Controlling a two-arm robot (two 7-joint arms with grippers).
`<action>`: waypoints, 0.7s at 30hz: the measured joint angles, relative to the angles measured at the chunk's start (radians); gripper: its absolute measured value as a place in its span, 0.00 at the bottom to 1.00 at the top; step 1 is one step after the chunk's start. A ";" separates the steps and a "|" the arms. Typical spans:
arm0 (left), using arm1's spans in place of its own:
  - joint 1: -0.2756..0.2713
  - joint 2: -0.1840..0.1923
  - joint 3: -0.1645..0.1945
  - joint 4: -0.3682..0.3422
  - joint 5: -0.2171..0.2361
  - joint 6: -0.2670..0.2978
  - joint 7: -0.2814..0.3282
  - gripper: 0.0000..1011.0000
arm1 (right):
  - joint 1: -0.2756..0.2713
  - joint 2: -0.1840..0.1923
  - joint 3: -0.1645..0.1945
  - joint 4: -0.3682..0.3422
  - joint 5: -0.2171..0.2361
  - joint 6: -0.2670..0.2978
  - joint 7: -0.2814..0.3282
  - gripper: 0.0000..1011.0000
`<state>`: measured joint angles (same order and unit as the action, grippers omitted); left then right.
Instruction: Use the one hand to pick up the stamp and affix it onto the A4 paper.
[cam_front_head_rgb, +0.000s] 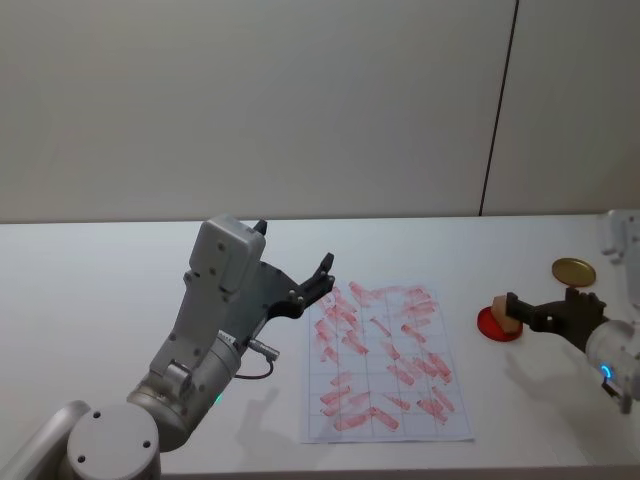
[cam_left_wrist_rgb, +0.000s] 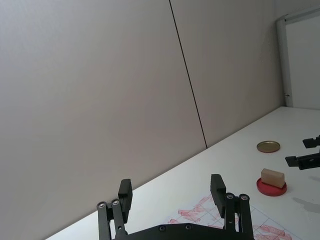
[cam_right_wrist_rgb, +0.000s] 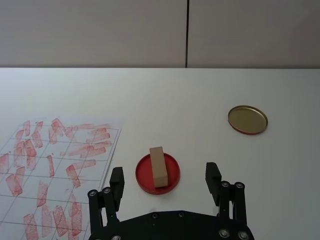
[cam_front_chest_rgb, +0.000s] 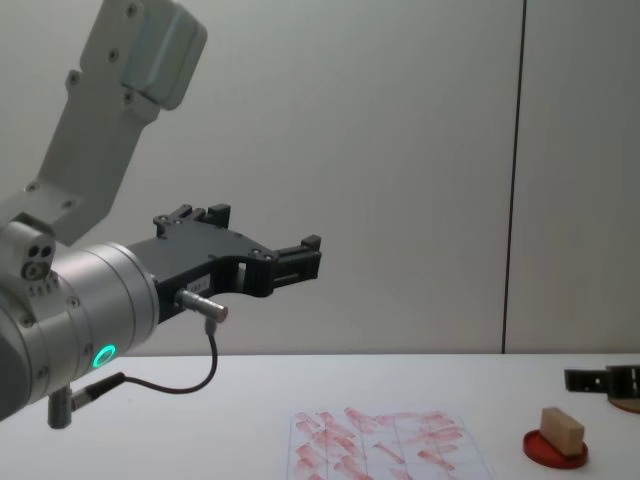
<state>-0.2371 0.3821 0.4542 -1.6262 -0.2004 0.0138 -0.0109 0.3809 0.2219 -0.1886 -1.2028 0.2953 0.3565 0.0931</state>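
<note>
The stamp (cam_right_wrist_rgb: 158, 166) is a small bare wooden block lying flat on the red ink pad (cam_right_wrist_rgb: 173, 176), to the right of the A4 paper (cam_front_head_rgb: 385, 360) on the white desk (cam_front_head_rgb: 100, 290). It looks light and rigid, so a modest squeeze should carry it, but smooth wood can slip or twist between hard pads, and its inked underside may cling a little to the pad. The best hold is probably across its two long side faces, near the middle and above the ink, keeping it level so the face meets the sheet squarely. The right tool (cam_right_wrist_rgb: 165, 173) sits just behind the block with its jaws spread wide and nothing between its pads, lined up so the stamp's narrow width falls between them; it seems near but not touching. The left tool (cam_left_wrist_rgb: 171, 186) hangs raised beyond the paper's left edge, also spread and empty. By count: one stamp, one ink pad, one gold-coloured round lid (cam_right_wrist_rgb: 247, 119) lying apart from the pad, one sheet carrying many red marks, and two tools
</note>
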 joint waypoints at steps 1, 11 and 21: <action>0.000 0.000 0.000 0.000 0.000 0.000 0.000 0.98 | 0.015 -0.005 -0.003 0.024 -0.006 0.000 0.004 0.99; 0.000 0.000 0.000 0.000 0.000 0.000 0.000 0.98 | 0.098 -0.035 -0.020 0.164 -0.042 -0.008 0.021 0.99; 0.000 0.000 0.000 0.000 0.000 0.000 0.000 0.98 | 0.175 -0.064 -0.036 0.304 -0.068 -0.030 0.029 0.99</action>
<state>-0.2371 0.3821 0.4542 -1.6262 -0.2004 0.0138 -0.0109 0.5555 0.1575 -0.2246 -0.8984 0.2276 0.3260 0.1224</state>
